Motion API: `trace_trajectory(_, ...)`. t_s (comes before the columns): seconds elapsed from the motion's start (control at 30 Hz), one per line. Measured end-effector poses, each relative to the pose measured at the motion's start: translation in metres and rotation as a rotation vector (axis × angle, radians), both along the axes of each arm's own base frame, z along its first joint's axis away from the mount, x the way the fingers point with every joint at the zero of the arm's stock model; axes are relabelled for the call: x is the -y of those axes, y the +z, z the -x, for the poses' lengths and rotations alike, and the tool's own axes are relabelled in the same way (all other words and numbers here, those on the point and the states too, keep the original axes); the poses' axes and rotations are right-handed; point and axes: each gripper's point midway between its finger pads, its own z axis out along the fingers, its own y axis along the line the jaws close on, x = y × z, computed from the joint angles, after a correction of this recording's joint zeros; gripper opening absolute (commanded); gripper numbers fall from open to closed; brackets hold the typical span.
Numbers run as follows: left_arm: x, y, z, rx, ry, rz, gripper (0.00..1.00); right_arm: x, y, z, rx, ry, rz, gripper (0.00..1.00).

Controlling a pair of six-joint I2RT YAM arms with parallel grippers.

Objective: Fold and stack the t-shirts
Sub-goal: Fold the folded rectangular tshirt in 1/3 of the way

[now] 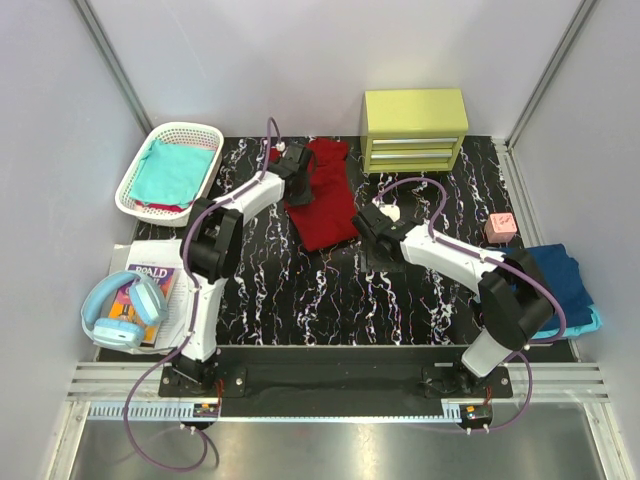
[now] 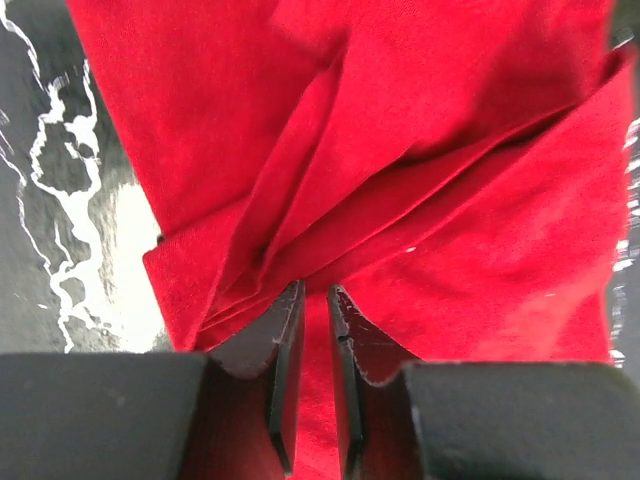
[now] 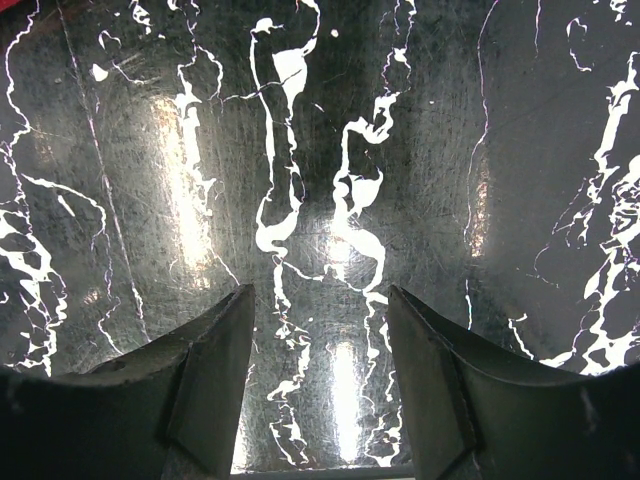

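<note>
From above, the dark red t-shirt (image 1: pixel 322 200) lies crumpled on the black marbled table (image 1: pixel 300 300), in the far middle part, just to the left of a yellow-green drawer cabinet (image 1: pixel 413 130). The left gripper (image 1: pixel 293 160) is on the far left edge of this shirt. The right gripper (image 1: pixel 368 222) is low over the table, just beside the near right corner of the shirt. A white basket (image 1: pixel 135 195) at the far left holds a teal t-shirt (image 1: pixel 178 170). At the right edge a navy t-shirt (image 1: pixel 555 275) lies on top of a light blue t-shirt (image 1: pixel 592 322), with a small pink block (image 1: pixel 499 227) near them. Headphones (image 1: pixel 120 310) rest on a book (image 1: pixel 155 280) at the left. In the left wrist view, the two dark fingers (image 2: pixel 285 360) are almost together and a fold of the red cloth is pinched in the thin gap between them; the creases of the shirt run toward the tips. In the right wrist view, the fingers (image 3: pixel 215 380) stand wide apart with nothing between them, only the shiny table surface below.
</note>
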Motion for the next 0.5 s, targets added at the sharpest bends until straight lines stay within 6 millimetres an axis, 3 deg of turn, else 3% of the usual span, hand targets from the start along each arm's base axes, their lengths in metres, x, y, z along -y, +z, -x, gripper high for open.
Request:
trace_trajectory(0.17,-0.003,-0.014,0.01,-0.036,0.003,-0.007,0.2,0.0,0.0,0.0,-0.001,0.0,0.0,0.62)
trace_trajectory(0.5,-0.003,-0.01,0.012,-0.029,-0.002,-0.007,0.18,0.0,-0.001,0.001,-0.003,-0.011,-0.004,0.62)
